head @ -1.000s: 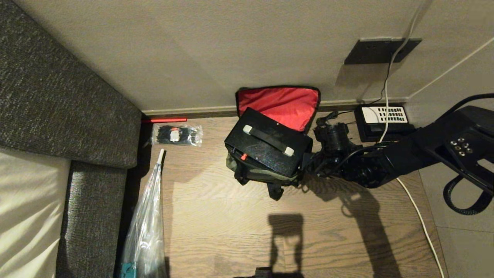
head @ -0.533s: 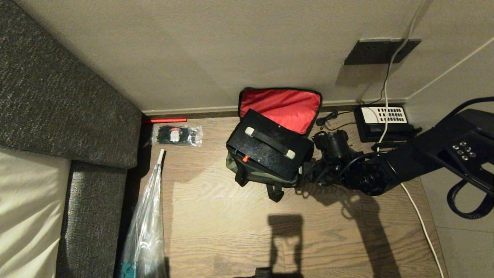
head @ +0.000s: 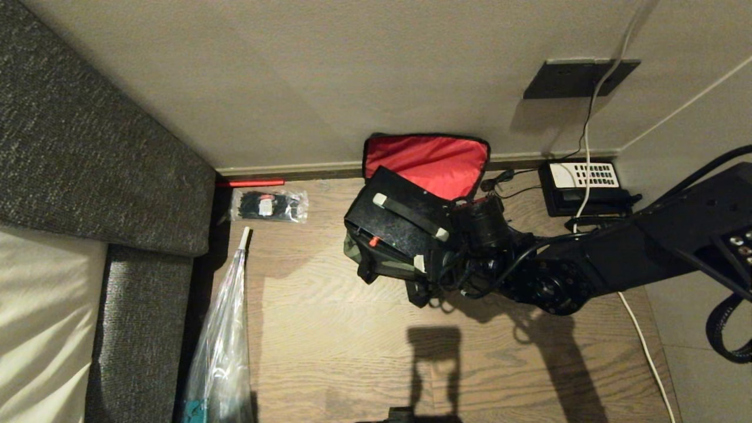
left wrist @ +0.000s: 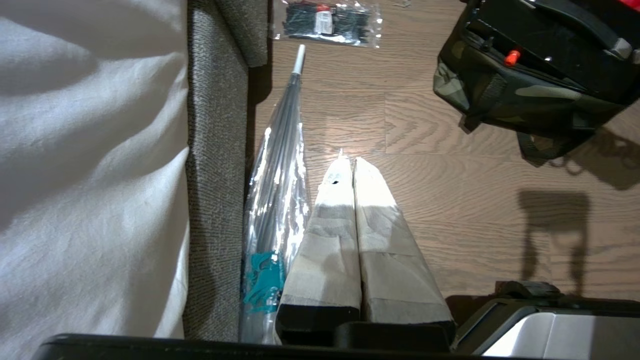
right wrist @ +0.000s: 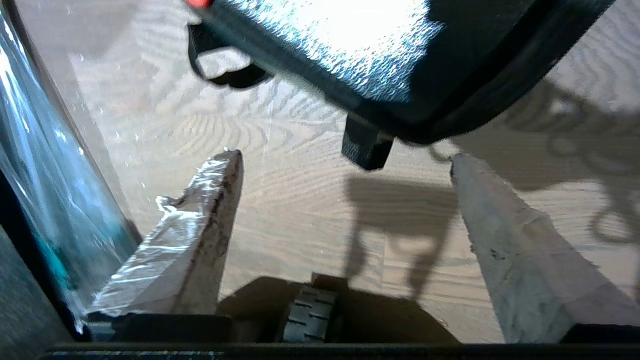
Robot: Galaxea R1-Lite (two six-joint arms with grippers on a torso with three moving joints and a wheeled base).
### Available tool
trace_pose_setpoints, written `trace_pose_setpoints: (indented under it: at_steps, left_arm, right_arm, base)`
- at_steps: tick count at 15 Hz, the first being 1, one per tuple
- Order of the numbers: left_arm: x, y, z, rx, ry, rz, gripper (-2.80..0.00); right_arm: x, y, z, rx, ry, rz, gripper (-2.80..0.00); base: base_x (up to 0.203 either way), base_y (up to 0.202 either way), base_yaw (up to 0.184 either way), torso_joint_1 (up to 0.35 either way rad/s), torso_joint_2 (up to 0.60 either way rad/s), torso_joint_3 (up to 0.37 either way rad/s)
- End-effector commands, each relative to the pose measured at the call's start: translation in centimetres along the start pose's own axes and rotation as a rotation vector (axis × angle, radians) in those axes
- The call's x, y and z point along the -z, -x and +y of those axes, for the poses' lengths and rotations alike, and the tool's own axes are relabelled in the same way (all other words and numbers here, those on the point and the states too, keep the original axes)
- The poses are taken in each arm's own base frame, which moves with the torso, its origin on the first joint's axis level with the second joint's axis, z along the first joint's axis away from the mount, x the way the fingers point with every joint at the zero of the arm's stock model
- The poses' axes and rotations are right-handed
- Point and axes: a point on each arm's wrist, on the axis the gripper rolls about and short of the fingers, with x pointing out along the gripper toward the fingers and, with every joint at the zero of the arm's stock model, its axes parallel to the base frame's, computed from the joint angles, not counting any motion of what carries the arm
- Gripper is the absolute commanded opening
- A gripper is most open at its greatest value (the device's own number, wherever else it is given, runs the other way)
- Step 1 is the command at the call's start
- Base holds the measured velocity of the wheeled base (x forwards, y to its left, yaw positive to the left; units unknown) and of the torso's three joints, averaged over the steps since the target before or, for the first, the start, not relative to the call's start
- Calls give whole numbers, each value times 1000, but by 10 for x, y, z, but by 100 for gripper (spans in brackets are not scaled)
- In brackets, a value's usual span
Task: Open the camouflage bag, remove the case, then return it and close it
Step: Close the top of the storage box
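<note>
Right now the whole thing turns on how the right gripper (head: pixel 424 267) stands to the case (head: pixel 399 226): it sits at about four o'clock from the case's handle (head: pixel 411 216), raised clear and just short of the case's near right corner and the bag's rim, with its fingers (right wrist: pixel 200 240) spread wide apart and nothing between them. In the right wrist view the case's corner hangs just beyond the fingertips, not inside the gap. The case stands in the camouflage bag (head: pixel 382 267) but rides high, its black top well proud of the green fabric. Its long axis, like the handle's, runs from ten o'clock to four o'clock. The bag's lid (head: pixel 426 161) is thrown back at twelve o'clock against the wall, red lining showing. To my eye the case wants settling lower before that lid can come over, so the coming push would go toward ten o'clock or straight down. The right arm is plainly the nearer; the left gripper (left wrist: pixel 350 170) hangs far off at about seven o'clock from the bag, fingers pressed together, near the wrapped umbrella (head: pixel 226 329). Counting: one bag, one case, one handle, one umbrella, one packet of cable ties (head: pixel 269 205), one telephone (head: pixel 584 183) at three o'clock.
</note>
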Motion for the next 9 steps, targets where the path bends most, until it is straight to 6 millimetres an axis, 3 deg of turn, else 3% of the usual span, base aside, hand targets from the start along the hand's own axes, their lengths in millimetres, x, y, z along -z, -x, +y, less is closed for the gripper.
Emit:
trace_pose_setpoints:
  at_steps: [1,4,9]
  left_arm:
    - [0,0,0,-1,0,-3,-280]
    - [0,0,0,-1,0,-3,-280]
    - [0,0,0,-1,0,-3,-280]
  right_arm:
    - [1,4,11,-22,56,4,0]
    - [-8,-4,27,-50,114,-28,0]
    - [22,-37,52,-81,373,42,0]
  base:
    - [0,0,0,0,0,0]
    - [0,0,0,0,0,0]
    - [0,0,0,0,0,0]
